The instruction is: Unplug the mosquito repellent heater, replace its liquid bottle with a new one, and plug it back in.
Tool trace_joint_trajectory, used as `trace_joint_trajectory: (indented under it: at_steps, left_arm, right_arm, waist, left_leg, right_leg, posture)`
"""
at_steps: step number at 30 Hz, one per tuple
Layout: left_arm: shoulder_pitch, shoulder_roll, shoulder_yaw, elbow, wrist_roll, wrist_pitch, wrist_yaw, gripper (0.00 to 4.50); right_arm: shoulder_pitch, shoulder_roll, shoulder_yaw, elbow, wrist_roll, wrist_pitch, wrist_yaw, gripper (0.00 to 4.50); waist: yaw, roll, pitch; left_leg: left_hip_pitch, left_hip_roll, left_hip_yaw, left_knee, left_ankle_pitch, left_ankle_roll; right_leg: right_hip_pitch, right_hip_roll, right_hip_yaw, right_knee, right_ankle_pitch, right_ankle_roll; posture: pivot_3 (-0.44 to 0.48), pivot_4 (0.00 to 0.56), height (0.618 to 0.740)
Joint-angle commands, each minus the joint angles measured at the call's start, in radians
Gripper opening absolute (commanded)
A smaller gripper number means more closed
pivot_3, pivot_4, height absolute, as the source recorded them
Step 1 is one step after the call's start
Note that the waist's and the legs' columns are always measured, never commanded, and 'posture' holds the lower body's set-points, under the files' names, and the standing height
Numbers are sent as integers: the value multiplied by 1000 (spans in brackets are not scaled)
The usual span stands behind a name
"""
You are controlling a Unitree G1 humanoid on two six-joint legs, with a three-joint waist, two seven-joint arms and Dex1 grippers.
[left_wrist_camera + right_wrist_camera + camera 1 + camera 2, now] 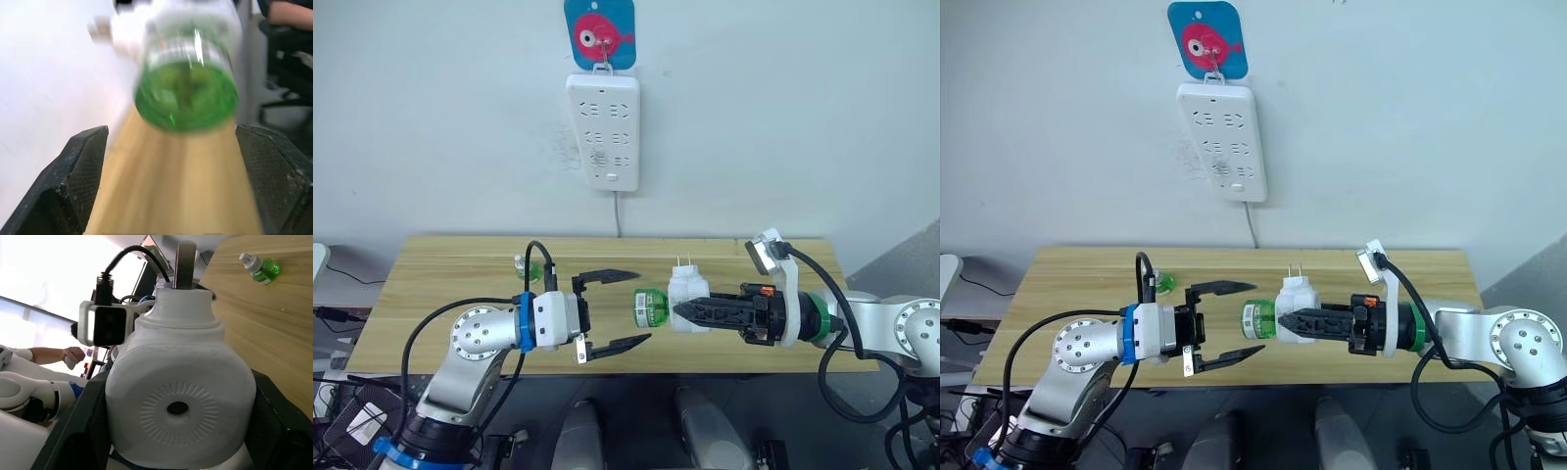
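Note:
My right gripper is shut on the white mosquito repellent heater, holding it above the table's front part with its two prongs pointing up. The green liquid bottle sticks out sideways from the heater toward my left arm. My left gripper is open, one finger above and one below the level of the bottle's base, touching nothing. In the left wrist view the bottle hangs ahead between the fingers. The new one, green with a whitish cap, stands on the table behind my left arm.
A white power strip hangs on the wall above the wooden table, under a blue fish hook, with its cord running down. A person's hand shows beyond the table's front edge.

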Motion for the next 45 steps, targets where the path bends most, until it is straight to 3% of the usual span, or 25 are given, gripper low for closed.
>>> trace_joint_trajectory:
  at_steps: [1,3,6,11,13,16,20,26,30,35,37,40,45]
  left_arm:
    - [-11,-17,-3,-49,8,-35,25,4413]
    - [-6,-14,-13,-61,-7,-31,8,4413]
    - [0,-3,-14,-64,-24,-15,-9,3841]
    - [-18,19,-16,-90,-58,40,-27,2330]
    - [-23,71,-20,-120,-105,119,-74,2264]
    - [-78,194,-30,-169,-245,451,-89,2264]
    - [-215,289,4,-117,-589,955,-16,2264]
    - [-291,255,9,-68,-636,1089,10,2264]
    - [-278,208,17,-62,-598,1076,55,2264]
    - [-188,227,-6,-82,-404,860,-38,3878]
    - [-134,237,-22,-76,-281,701,-77,4448]
    - [-74,233,-27,-68,-186,556,-118,4500]
    - [-31,99,6,-16,-28,186,-59,4500]
  right_arm:
    - [-12,-1,-22,-13,31,-11,7,3041]
    - [-14,-1,-20,-12,29,-10,7,3041]
    - [-14,2,-19,-11,27,-11,7,3041]
    - [-15,4,-17,-10,22,-14,5,3041]
    - [-16,4,-17,-9,21,-14,4,3041]
    - [-16,-2,-20,-6,17,-4,13,3041]
    - [-21,-9,-14,-3,21,4,19,3041]
    - [-22,-12,-9,-3,32,5,19,3041]
    - [-17,-14,-9,-5,43,-1,9,3041]
    - [-10,-18,-13,-4,50,-10,1,3041]
    - [-9,-19,-14,-4,50,-11,1,3041]
    - [-9,-18,-13,-4,50,-13,0,3041]
    - [-11,-15,-11,-3,46,-14,0,3041]
  waist:
    - [0,0,0]
    - [-1,0,0]
    - [-1,0,0]
    - [-2,0,0]
    - [-3,0,0]
    - [-3,0,0]
    - [-3,0,0]
    - [-2,0,0]
    - [-2,0,0]
    - [-3,0,0]
    - [-1,0,0]
    - [1,0,0]
    - [4,0,1]
  left_leg:
    - [0,0,0,0,0,0]
    - [0,0,0,0,0,0]
    - [0,0,0,0,0,0]
    - [0,0,-1,0,0,0]
    - [0,0,-1,0,0,0]
    - [0,0,-1,0,0,0]
    - [0,0,-2,0,0,0]
    - [0,0,-3,-1,0,0]
    - [0,0,-3,-1,0,0]
    - [0,0,-3,-1,0,0]
    - [1,0,-3,-1,0,0]
    - [0,0,-2,-1,0,0]
    - [0,0,-1,-1,0,0]
  right_leg:
    - [0,0,0,0,0,0]
    - [0,0,0,0,0,0]
    - [0,0,0,0,0,0]
    - [0,0,0,0,0,0]
    - [0,0,-1,0,0,0]
    - [0,1,-1,1,0,0]
    - [0,1,-2,1,0,1]
    - [0,1,-3,1,0,1]
    - [0,1,-3,1,0,1]
    - [0,1,-3,0,0,0]
    - [0,1,-2,1,0,0]
    - [0,1,-2,0,0,0]
    - [0,0,-1,-1,0,0]
  posture:
    - [-211,238,740]
    - [-211,239,740]
    - [-212,237,740]
    - [-205,240,740]
    - [-199,241,740]
    - [-187,242,740]
    - [-184,243,740]
    - [-189,244,740]
    - [-194,246,740]
    - [-192,247,740]
    - [-191,249,740]
    - [-190,249,740]
    - [-192,250,740]
